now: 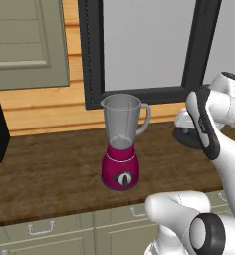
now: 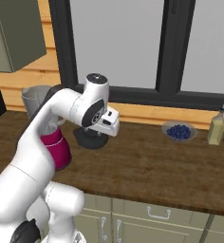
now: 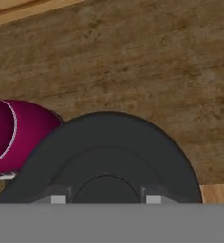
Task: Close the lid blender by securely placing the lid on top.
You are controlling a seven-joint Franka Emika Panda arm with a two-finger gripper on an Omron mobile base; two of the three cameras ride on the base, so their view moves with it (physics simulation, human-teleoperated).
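While the lid [image 3: 109,156] is held in the air right of the open-topped blender [image 1: 121,144], the gripper [image 3: 106,199] sits directly above it.

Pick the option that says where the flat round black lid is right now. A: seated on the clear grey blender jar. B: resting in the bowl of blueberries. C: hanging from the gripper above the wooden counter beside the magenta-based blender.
C: the flat round black lid hangs from the gripper above the wooden counter beside the magenta-based blender, whose jar mouth is open.
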